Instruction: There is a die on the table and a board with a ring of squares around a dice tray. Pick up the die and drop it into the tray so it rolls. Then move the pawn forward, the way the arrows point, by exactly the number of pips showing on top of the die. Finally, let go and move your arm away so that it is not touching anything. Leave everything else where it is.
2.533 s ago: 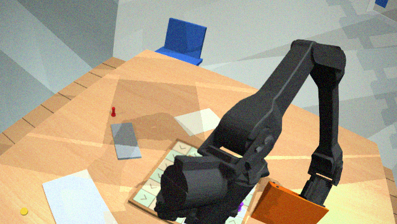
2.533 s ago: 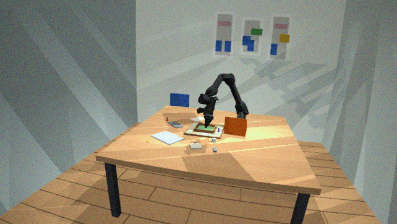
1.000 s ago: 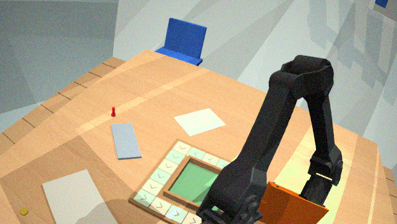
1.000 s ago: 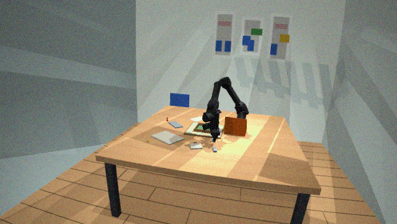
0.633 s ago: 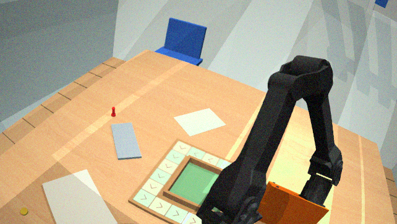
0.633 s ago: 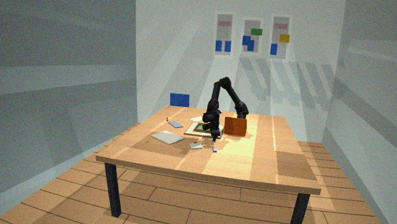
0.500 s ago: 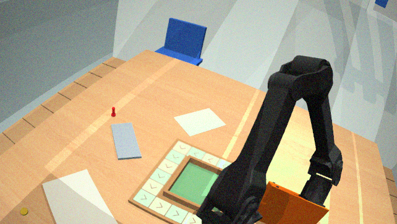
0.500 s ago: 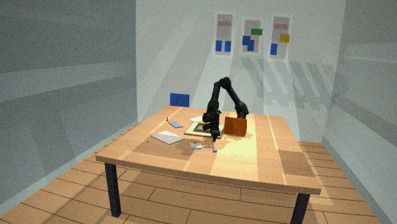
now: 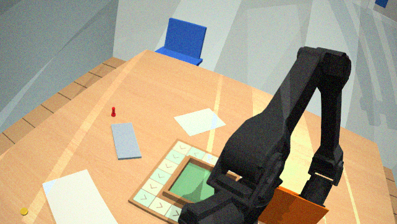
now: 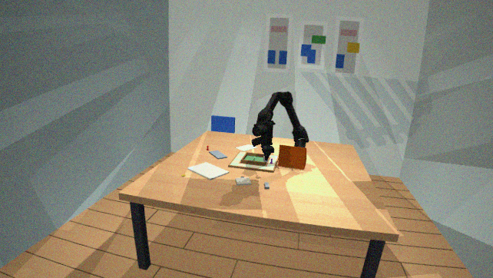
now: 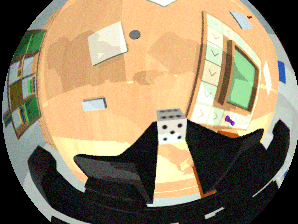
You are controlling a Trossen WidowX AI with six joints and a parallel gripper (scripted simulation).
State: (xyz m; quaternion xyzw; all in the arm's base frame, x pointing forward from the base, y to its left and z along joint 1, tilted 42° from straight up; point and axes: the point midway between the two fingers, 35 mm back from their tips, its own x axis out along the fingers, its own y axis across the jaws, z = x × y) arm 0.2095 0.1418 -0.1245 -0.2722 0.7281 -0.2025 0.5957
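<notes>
Die: small pale cube, dark pips, five showing on the face toward the wrist camera. Pinched between the gripper fingers, closed narrow on it. Held above the table; board with green tray at 2 o'clock.

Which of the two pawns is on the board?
The purple pawn, on an edge square of the board near the orange box. The red pawn stands off it, on the table beyond the grey slab.
</notes>
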